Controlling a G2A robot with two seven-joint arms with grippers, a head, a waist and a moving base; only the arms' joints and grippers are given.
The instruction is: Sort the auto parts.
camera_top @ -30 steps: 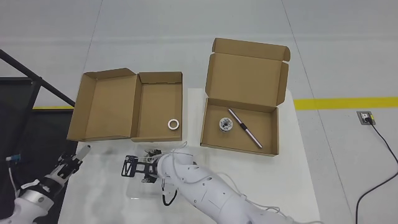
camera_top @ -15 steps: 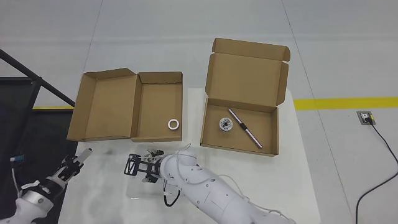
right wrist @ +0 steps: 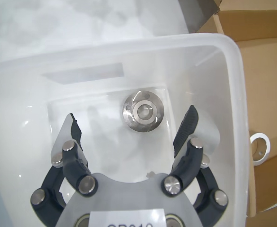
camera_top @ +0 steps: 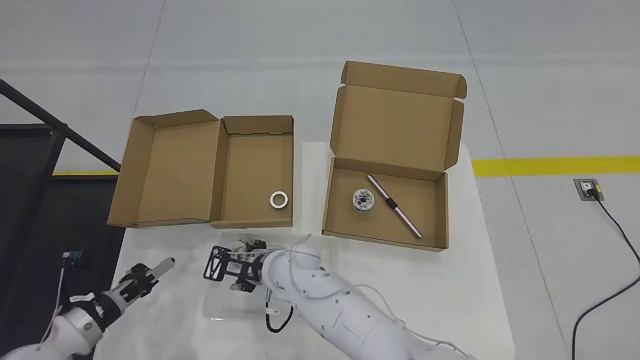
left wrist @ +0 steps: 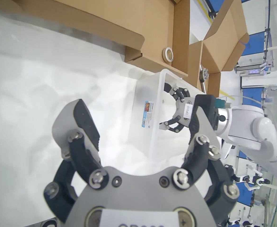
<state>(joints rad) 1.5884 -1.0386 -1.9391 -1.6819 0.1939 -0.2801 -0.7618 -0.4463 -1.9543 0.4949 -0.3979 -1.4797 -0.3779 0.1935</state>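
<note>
Auto parts sit in three containers on a white table [camera_top: 470, 280], one of them a clear plastic bin [left wrist: 143, 90]. Just beyond the bin's far side lies the left brown cardboard box [camera_top: 250, 160], its lid folded flat outward to the left. The right brown cardboard box [camera_top: 395, 125] stands farther off, beyond the bin and to its right, with its lid propped up at the back. The right claw [right wrist: 132, 114] hangs inside the bin, pointing down at its floor, its two black-padded fingers spread wide with nothing held between them. The left claw [left wrist: 140, 105] hovers over bare table to the left of the bin, near it but apart, facing its labelled wall. Its fingers are also spread wide and hold nothing. A slim grey metal rod [camera_top: 393, 205] lies slantwise in the tray of the right brown cardboard box, well away from the bin. A round grey metal flanged disc [right wrist: 143, 111] lies flat on the bin's floor, below the gap between the right claw's fingers and touching neither. A small toothed metal part [camera_top: 362, 199] rests just beside the rod, on the side toward the bin. A small white ring [camera_top: 279, 199] lies in the left brown cardboard box, in the tray corner nearest the bin.
</note>
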